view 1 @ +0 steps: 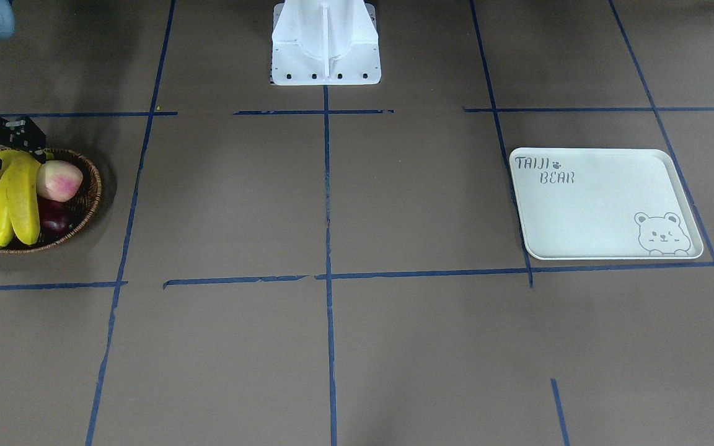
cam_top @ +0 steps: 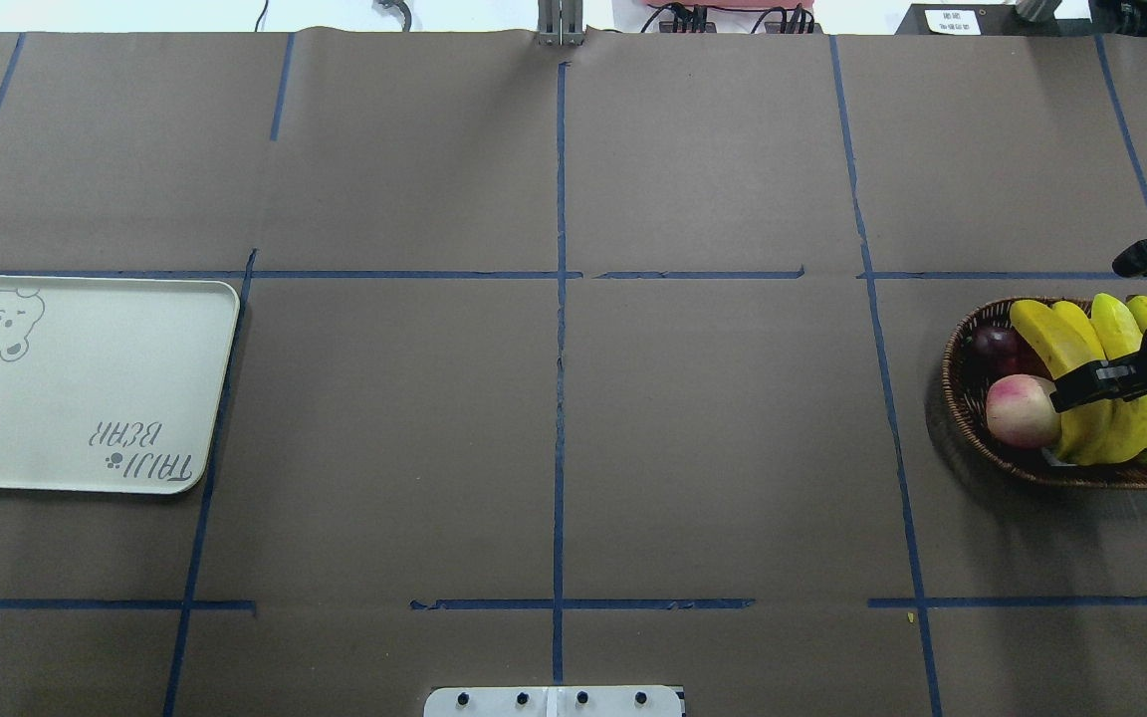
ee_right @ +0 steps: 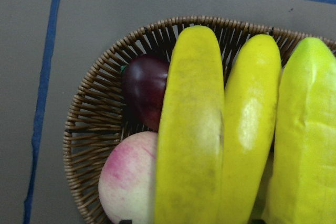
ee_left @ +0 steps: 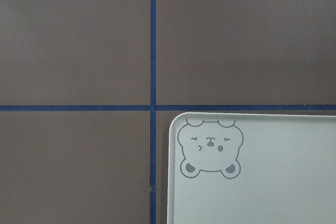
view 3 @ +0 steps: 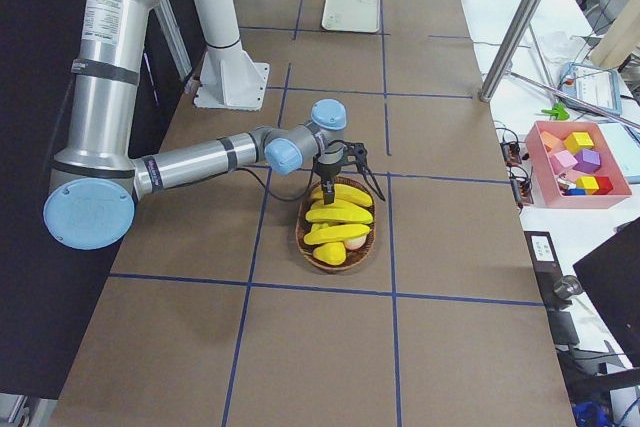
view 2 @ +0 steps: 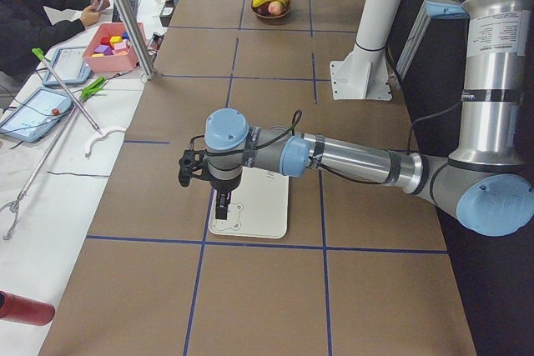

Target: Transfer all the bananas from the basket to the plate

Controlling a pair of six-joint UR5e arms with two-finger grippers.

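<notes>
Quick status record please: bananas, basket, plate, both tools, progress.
bananas: four visible, all in the basket, none on the plate
basket: table's right end; also holds a peach and a dark red fruit
plate: table's left end, no fruit on it
right tool: open, low over the bananas
left tool: above the plate's bear corner; open or shut cannot be told
progress: no transfer made yet

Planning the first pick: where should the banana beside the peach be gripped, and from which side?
Grip the banana across its middle, from straight above. It lies on top, outermost in the row, so one finger can drop into the open side over the peach; the other must probably wedge against the next banana, which touches it.
</notes>
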